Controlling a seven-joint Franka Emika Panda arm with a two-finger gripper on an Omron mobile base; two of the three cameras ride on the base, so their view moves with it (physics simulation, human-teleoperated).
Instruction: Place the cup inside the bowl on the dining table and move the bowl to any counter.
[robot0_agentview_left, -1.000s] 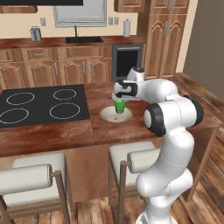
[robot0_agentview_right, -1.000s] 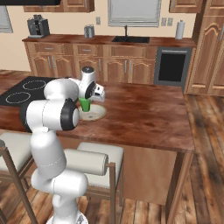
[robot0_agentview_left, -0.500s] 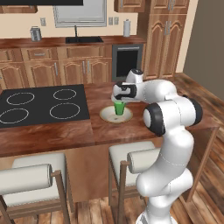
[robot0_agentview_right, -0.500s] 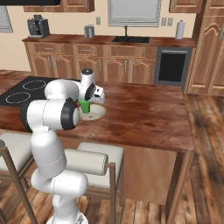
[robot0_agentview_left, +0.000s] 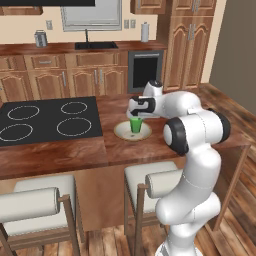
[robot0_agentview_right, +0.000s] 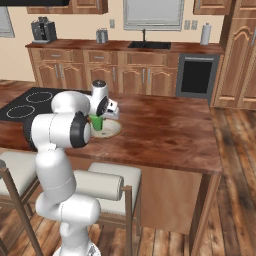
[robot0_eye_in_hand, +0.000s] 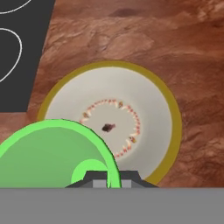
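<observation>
The green cup hangs upright over the middle of the beige bowl, which lies on the dining table right of the cooktop. My gripper reaches down from above and is shut on the cup's rim. In the hand view the cup sits at the lower left, its rim pinched by my gripper, with the bowl below it. From the right, the cup stands in front of the bowl. Whether its base touches the bowl I cannot tell.
The black cooktop lies left of the bowl. Two white-cushioned stools stand at the table's near edge. The wall counter with sink, grey canisters and a black oven front runs along the back.
The cup has sunk slightly toward the bowl with the gripper still shut on it. The bowl has stayed in place.
</observation>
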